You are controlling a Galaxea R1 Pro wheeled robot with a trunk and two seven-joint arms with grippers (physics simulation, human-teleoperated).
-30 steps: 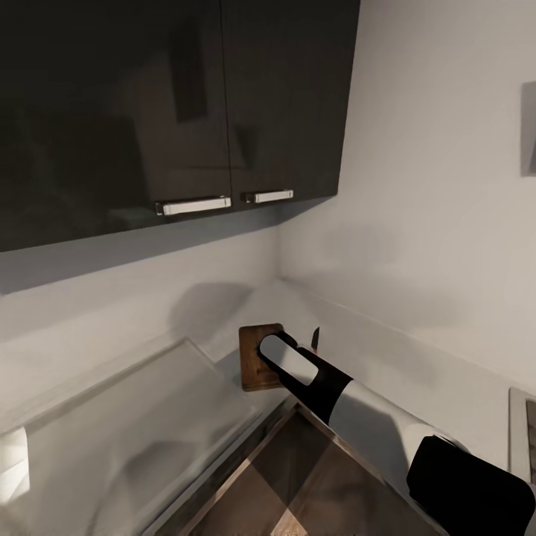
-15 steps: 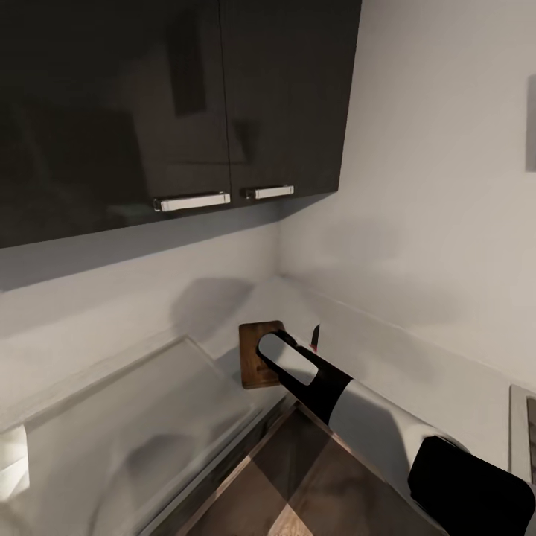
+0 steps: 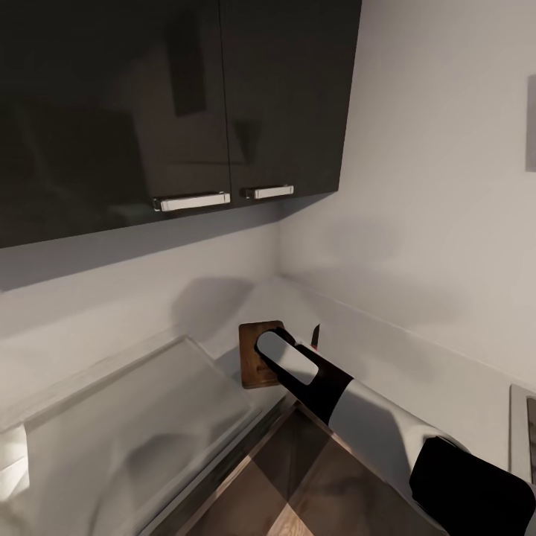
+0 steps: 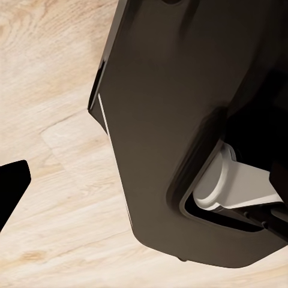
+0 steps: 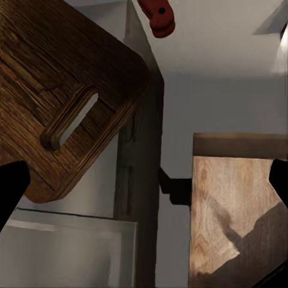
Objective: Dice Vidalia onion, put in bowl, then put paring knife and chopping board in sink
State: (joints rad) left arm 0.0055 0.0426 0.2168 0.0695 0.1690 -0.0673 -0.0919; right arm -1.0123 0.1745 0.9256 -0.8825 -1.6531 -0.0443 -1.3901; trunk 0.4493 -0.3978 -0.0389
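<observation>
The brown chopping board [image 3: 253,361] lies in the countertop [image 3: 417,357] corner, partly covered by my right forearm [image 3: 313,376]. In the right wrist view its slot handle faces me on the chopping board [image 5: 66,102]. The paring knife [image 3: 316,339] lies just right of the board, and its red handle [image 5: 159,15] shows there too. My right gripper [image 5: 144,186] is open and empty, hanging over the counter's front edge beside the board's handle end. My left gripper [image 4: 144,192] hangs open over wood floor beside my dark body, one fingertip [image 4: 13,183] showing. The sink's steel drainboard [image 3: 134,424] spreads left. The onion is out of view.
Dark wall cabinets [image 3: 171,104] with steel handles hang above the counter. White walls meet in the corner behind the board. A white shape [image 3: 11,461] is cut by the left edge; I cannot tell whether it is the bowl. A steel appliance edge [image 3: 521,432] sits at the right.
My right wrist has crept slightly left over the chopping board. The board and knife have not moved.
</observation>
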